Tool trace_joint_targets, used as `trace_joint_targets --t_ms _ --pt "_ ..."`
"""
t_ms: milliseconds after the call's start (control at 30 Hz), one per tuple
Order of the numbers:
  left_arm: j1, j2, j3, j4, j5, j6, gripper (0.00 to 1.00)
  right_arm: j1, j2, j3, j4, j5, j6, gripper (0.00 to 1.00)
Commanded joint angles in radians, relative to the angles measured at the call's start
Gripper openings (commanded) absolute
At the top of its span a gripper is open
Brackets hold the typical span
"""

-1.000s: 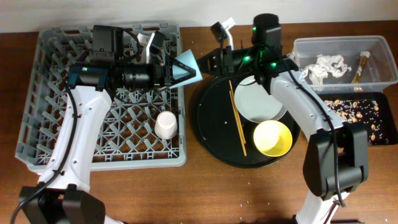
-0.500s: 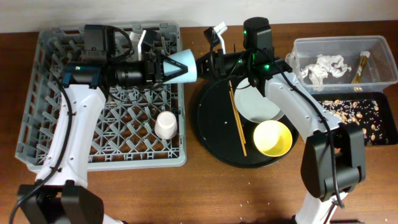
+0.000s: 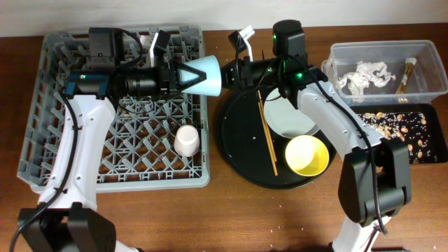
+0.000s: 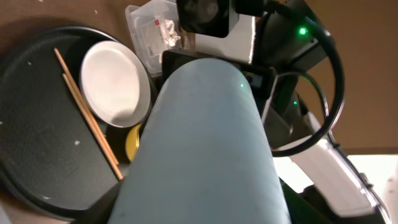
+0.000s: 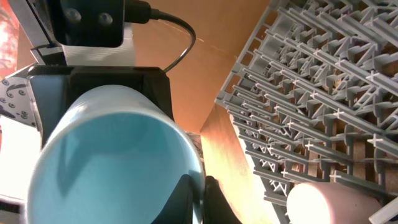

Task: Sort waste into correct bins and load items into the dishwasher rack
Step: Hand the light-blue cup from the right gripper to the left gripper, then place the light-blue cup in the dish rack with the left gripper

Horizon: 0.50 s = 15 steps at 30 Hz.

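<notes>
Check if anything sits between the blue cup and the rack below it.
Nothing visible does. The left gripper holds the light blue cup sideways over the right edge of the rack; the pegs below are bare, and the pinkish-white cup sits apart. The right gripper is at the cup's rim and grips it.

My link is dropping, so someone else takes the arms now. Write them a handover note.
Left gripper: shut on the light blue cup, held sideways over the right edge of the dishwasher rack.
Right gripper: at the cup's mouth; gripping the rim.
Done: pinkish-white cup stands in the rack; napkins and wrapper stick in the clear tub; food scraps in the flat black tray.
Left: rack the held cup, then plate, yellow bowl and chopsticks, all on the round black tray.
</notes>
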Motion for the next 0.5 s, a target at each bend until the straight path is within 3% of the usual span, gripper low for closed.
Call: trace_joint_targets --t_ms 0,67,133,167,267,333,467 --pt "0.025 0.002 0.01 0.007 -0.065 -0.004 0.39 0.005 -0.02 0.006 -0.001 -0.051 -0.04 0.12" --pt "0.025 0.002 0.01 0.007 -0.093 -0.004 0.39 0.005 -0.02 0.006 -0.001 -0.051 -0.051 0.59" --pt "0.025 0.002 0.01 0.007 -0.166 -0.004 0.39 -0.003 -0.02 0.006 -0.005 -0.051 -0.101 0.93" --pt "0.025 0.002 0.01 0.006 -0.23 -0.004 0.39 -0.01 -0.02 0.006 -0.017 -0.05 -0.142 0.98" --pt "0.014 0.0 0.011 -0.008 -0.47 -0.004 0.39 -0.073 -0.02 0.006 -0.258 0.09 -0.307 0.98" --pt "-0.023 0.0 0.018 -0.04 -0.669 -0.004 0.39 -0.134 -0.021 0.007 -0.512 0.351 -0.435 0.98" --pt "-0.129 0.002 0.025 -0.083 -1.03 -0.004 0.4 -0.169 -0.021 0.063 -0.775 0.711 -0.515 0.98"
